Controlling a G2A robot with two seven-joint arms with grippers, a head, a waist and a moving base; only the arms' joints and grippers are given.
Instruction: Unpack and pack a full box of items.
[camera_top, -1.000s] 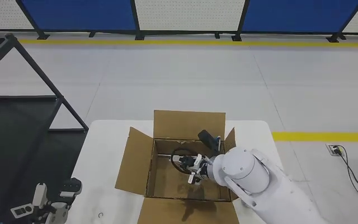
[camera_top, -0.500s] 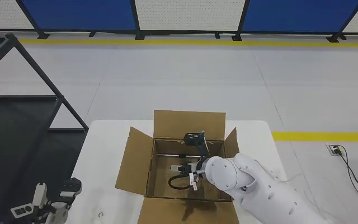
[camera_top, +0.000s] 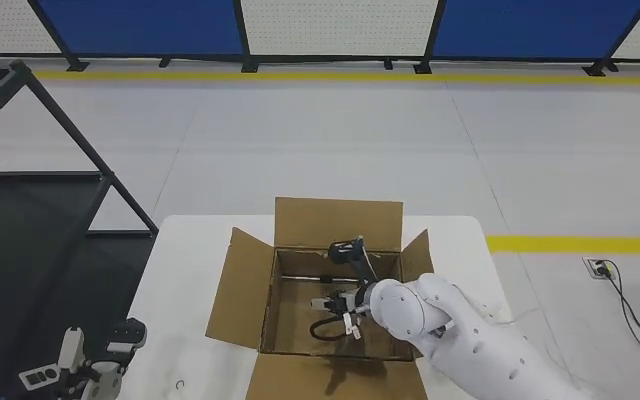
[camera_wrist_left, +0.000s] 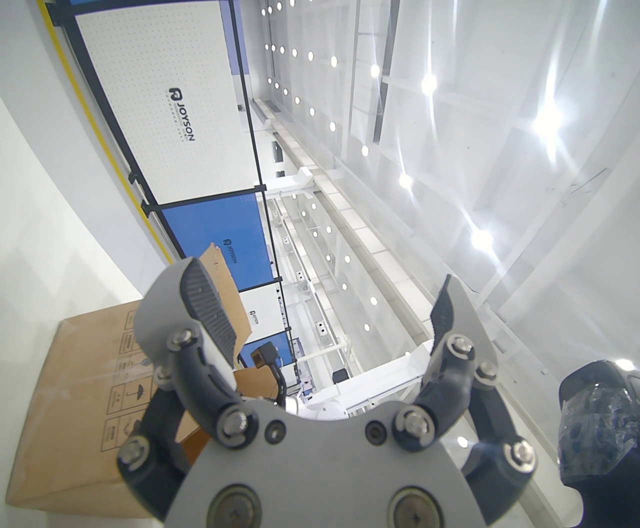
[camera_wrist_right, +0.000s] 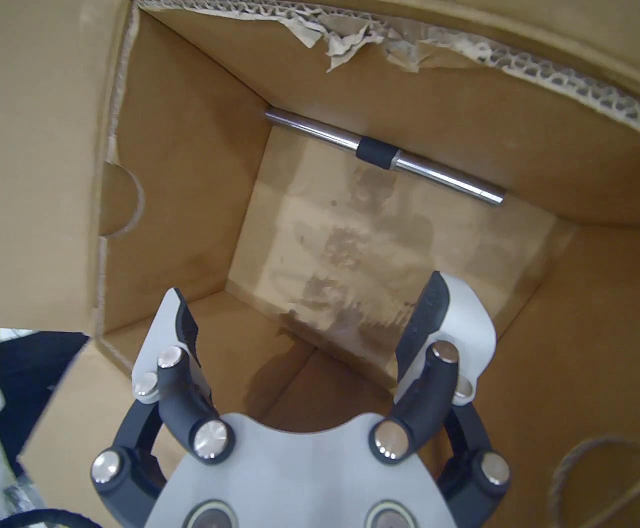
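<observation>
**Box unpacking: right arm shifted**

- Left gripper (camera_wrist_left: 320, 280): fingers wide, empty, off the left edge of the table (camera_top: 185, 260).
- Cardboard box (camera_top: 245, 290): flaps open, on the table.
- Metal rod (camera_wrist_right: 430, 173): on the box floor, against a wall.
- Right gripper (camera_wrist_right: 308, 295): wide, empty, inside the box, further left than a second ago.

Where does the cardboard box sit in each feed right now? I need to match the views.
Top view: the cardboard box stands open in the middle of the table.
Left wrist view: its outer wall, past the open left gripper.
Right wrist view: its inside, beyond the open right gripper.
Shared landmark: the metal rod along an inner wall, in the top and right wrist views.
</observation>
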